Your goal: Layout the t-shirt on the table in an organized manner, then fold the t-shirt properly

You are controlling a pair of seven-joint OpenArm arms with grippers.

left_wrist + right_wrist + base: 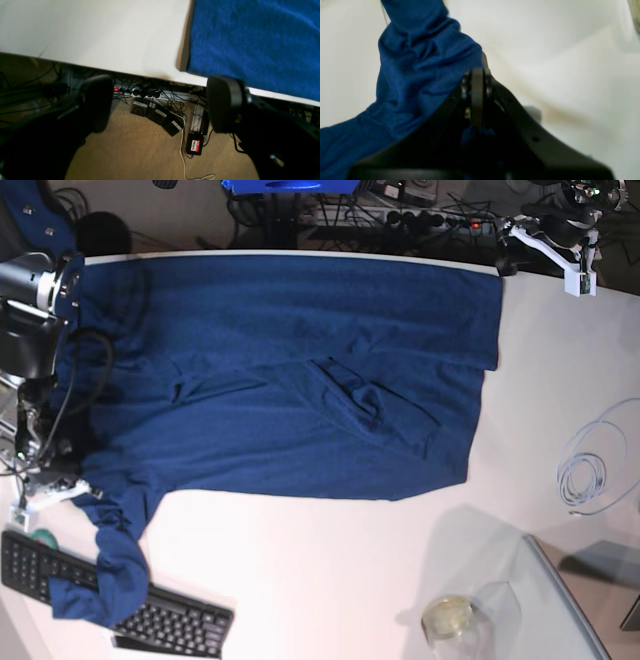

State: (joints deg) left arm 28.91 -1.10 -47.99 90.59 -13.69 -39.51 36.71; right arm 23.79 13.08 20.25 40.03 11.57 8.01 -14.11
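Note:
The dark blue t-shirt (290,380) lies spread across the white table (330,560), with creases near its middle. One sleeve (105,570) trails off at the lower left onto a keyboard. In the left wrist view my left gripper (160,105) is open and holds nothing. It hovers just past the table (100,32) edge, beside a corner of the t-shirt (250,37). In the right wrist view my right gripper (477,75) has its fingers pressed together on bunched fabric of the t-shirt (420,65). A bit of blue shows between them lower down.
A black keyboard (150,615) lies at the lower left. A coiled pale cable (590,465) is at the right. A glass panel (565,600) and a small jar (447,617) sit at the lower right. Below the table edge are a power strip (140,91) and cables on the floor.

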